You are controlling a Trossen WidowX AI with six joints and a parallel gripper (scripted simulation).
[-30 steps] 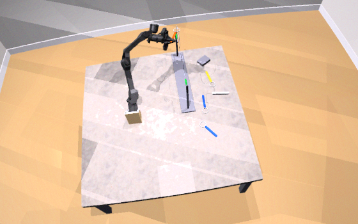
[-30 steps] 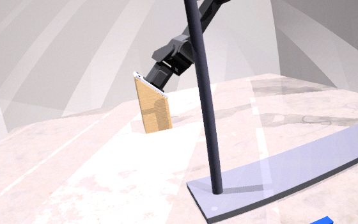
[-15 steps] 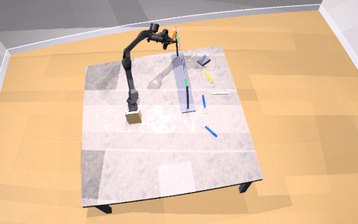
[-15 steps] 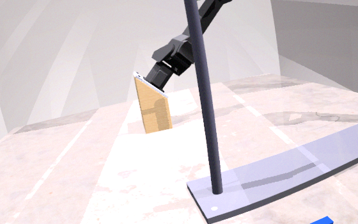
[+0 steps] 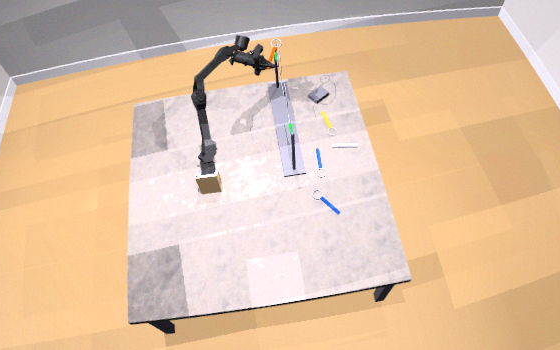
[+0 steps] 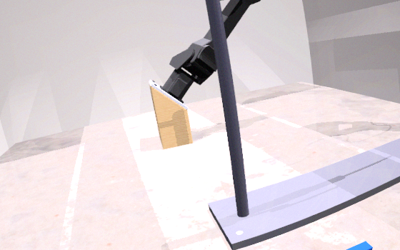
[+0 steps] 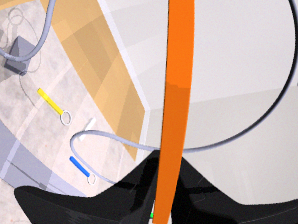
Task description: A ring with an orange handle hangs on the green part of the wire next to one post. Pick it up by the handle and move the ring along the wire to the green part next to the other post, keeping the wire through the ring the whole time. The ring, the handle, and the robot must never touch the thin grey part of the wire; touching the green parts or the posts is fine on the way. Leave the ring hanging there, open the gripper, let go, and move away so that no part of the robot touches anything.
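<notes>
The claw [image 5: 275, 66] [image 7: 164, 156] pinches the orange handle [image 5: 272, 54] [image 7: 179, 80], which runs toward twelve o'clock in the wrist view. Beyond it, the ring [image 5: 276, 43] is up by the far post [image 5: 277, 75], near that end's green part [image 5: 276, 57]; whether it touches the wire I cannot tell. The other green part [image 5: 291, 128] lies toward six o'clock. A tilt or sideways drift while travelling could bring the ring against the grey wire.
</notes>
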